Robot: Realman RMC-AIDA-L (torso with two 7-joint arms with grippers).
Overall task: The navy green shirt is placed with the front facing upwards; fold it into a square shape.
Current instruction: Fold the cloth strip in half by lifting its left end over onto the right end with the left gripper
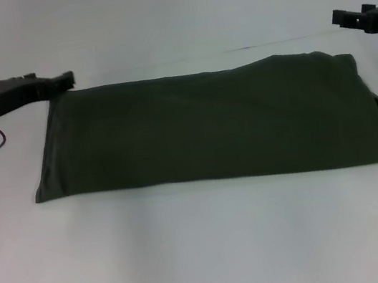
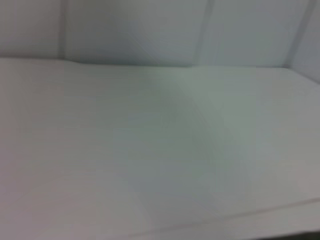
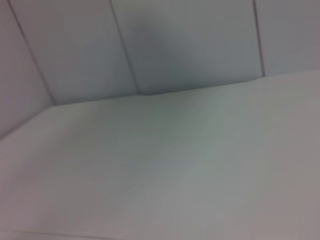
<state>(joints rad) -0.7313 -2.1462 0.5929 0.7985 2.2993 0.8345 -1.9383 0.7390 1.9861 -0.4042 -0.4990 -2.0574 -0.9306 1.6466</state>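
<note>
The navy green shirt (image 1: 208,127) lies flat on the white table as a wide folded rectangle, with only plain green cloth showing. In the head view my left gripper (image 1: 62,80) hovers just off the shirt's far left corner, held level. My right gripper (image 1: 342,17) hangs above the table past the shirt's far right corner, clear of the cloth. Neither wrist view shows the shirt or any fingers, only bare table and wall.
The white table (image 1: 208,254) stretches wide in front of the shirt. A pale panelled wall (image 3: 190,45) rises behind the table's far edge.
</note>
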